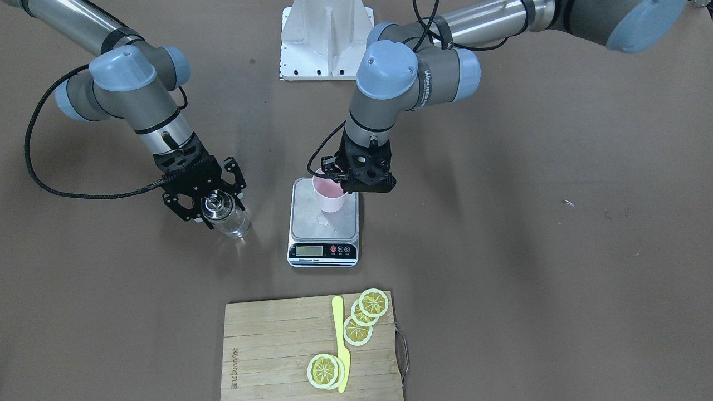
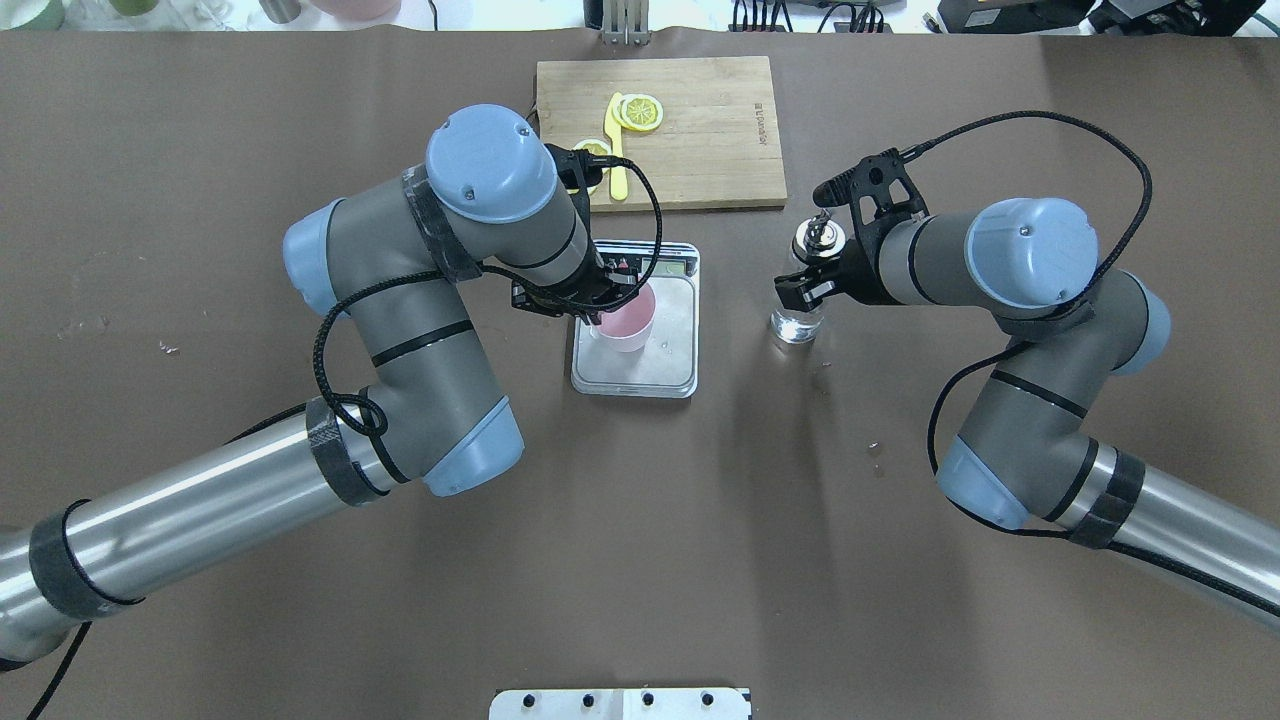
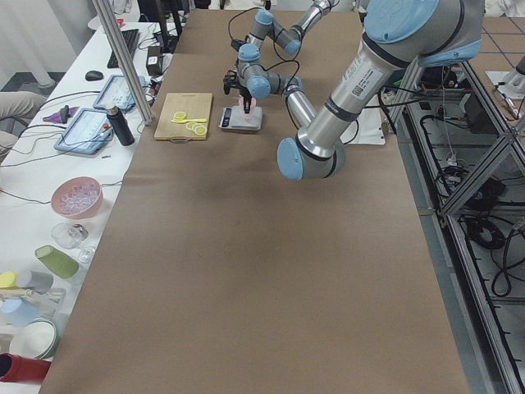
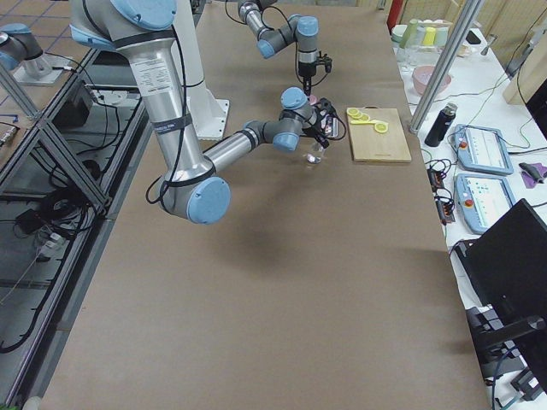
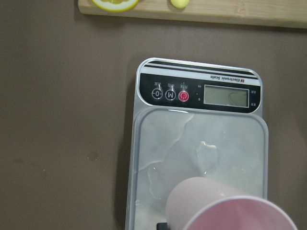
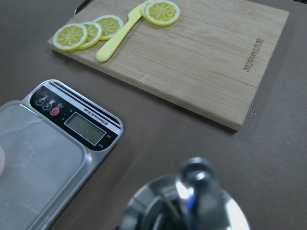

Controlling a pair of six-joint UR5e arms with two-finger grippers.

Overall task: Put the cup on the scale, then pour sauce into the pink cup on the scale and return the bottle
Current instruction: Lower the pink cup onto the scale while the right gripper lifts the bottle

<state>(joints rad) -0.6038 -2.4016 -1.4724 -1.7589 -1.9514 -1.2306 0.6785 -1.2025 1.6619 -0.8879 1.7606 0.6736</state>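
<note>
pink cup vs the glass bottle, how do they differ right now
The cup is opaque pale pink; the bottle is clear glass. The cup is open-topped, while the bottle carries a shiny metal cap. The cup is over the plate of the scale; the bottle is off the scale, to one side above the table. Both are small and close to the scale.

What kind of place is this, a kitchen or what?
Probably a robotics lab, not a kitchen: a left arm and right arm at a brown table, a scale and cutting board as props, tablets alongside.
</note>
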